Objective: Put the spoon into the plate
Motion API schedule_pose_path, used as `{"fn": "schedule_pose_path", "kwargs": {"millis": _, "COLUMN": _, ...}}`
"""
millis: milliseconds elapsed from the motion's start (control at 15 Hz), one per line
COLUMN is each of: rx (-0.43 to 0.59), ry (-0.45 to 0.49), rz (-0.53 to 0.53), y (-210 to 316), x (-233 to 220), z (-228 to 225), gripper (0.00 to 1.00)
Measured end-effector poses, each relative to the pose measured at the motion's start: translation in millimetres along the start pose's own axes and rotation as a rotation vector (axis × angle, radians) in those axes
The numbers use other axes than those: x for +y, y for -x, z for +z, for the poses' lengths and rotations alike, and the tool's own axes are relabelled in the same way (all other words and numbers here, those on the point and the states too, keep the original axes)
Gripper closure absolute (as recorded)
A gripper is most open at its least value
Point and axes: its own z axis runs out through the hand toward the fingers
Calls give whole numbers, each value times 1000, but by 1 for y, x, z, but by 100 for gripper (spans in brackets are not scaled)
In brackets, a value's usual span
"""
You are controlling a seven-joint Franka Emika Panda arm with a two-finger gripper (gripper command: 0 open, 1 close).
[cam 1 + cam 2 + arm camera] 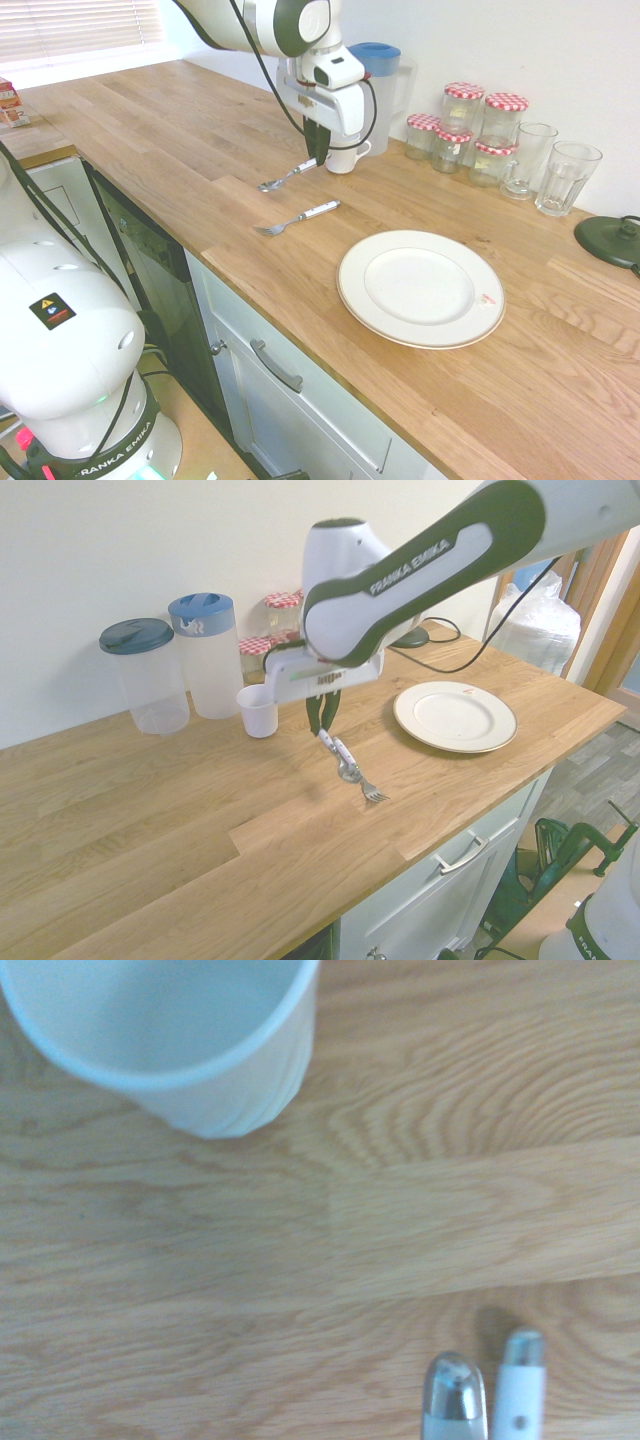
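Wooden worktop (pixel 180 130), spoon (pixel 285 180) at gripper (pixel 318 155), fork (pixel 300 217) nearby, mug (pixel 343 158) just beside

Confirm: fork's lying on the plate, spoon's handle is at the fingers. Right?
Not quite: the fork lies on the wooden counter, off the plate, as the first exterior view shows. The rest holds: the spoon's handle is at the fingers.
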Motion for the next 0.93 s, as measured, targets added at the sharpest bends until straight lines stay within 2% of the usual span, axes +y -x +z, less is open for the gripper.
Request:
{"fn": "schedule_pose_path", "kwargs": {"millis": 200, "rx": 8, "ry": 3, "rz": 51, "y": -46, "x": 45, "z": -15, "gripper": 100}}
{"fn": "schedule_pose_path", "kwargs": {"millis": 600, "rx": -7, "ry": 38, "rz": 179, "y": -161, "x": 174, "z": 4, "gripper": 100}}
{"fn": "schedule_pose_path", "kwargs": {"millis": 733, "rx": -5, "ry": 44, "rz": 195, "y": -182, "x": 195, "z": 15, "gripper": 100}}
{"fn": "schedule_pose_path", "kwargs": {"millis": 933, "rx": -10, "ry": 65, "rz": 195, "y": -202, "x": 200, "z": 38, "gripper": 100}}
